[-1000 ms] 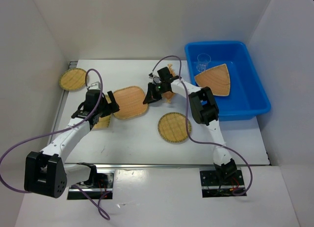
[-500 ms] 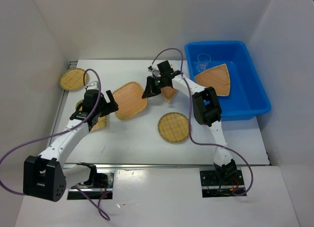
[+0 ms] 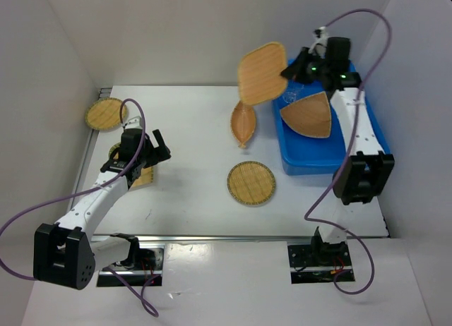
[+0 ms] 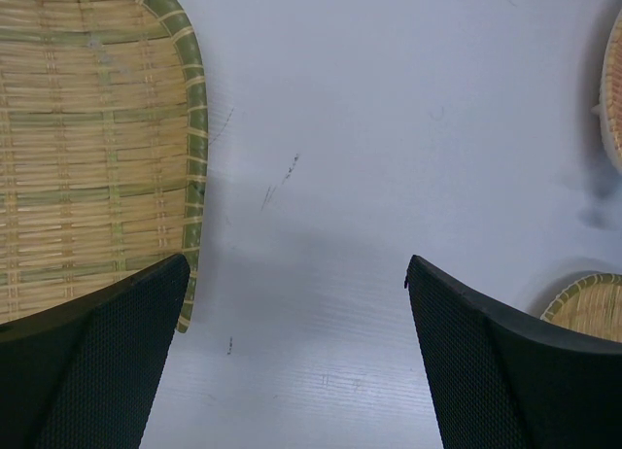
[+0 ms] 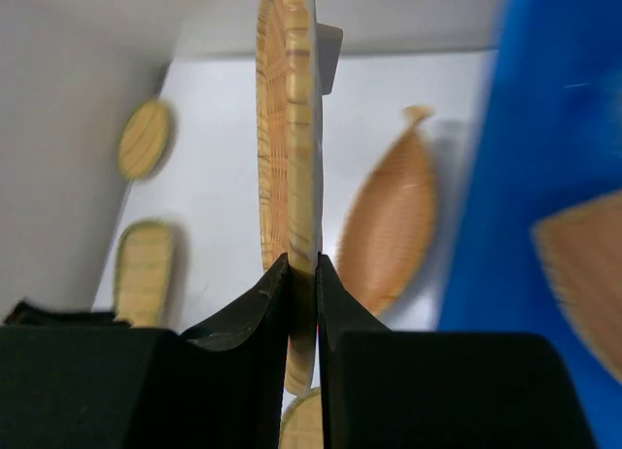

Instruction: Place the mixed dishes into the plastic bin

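Note:
My right gripper [image 3: 300, 68] is shut on the edge of a rounded-square bamboo tray [image 3: 261, 73], held upright in the air by the far left corner of the blue plastic bin [image 3: 332, 162]. In the right wrist view the tray [image 5: 289, 128] stands edge-on between the fingers of the right gripper [image 5: 301, 264]. Inside the bin lie a fan tray [image 3: 308, 114] and a clear cup [image 3: 293, 94], partly hidden. A leaf tray [image 3: 244, 123] and a round tray [image 3: 251, 183] lie on the table. My left gripper [image 3: 159, 153] is open and empty beside a green-rimmed tray [image 4: 97, 148].
Another round tray [image 3: 106, 114] lies at the table's far left edge. White walls close in the table on the left, back and right. The right arm's lower links [image 3: 360, 178] cross in front of the bin's near wall. A purple cable loops over each arm.
The right arm has lifted the rounded-square tray off the table's middle and swung it up and right to the bin. The bin's near left corner has not moved. The left arm has hardly moved.

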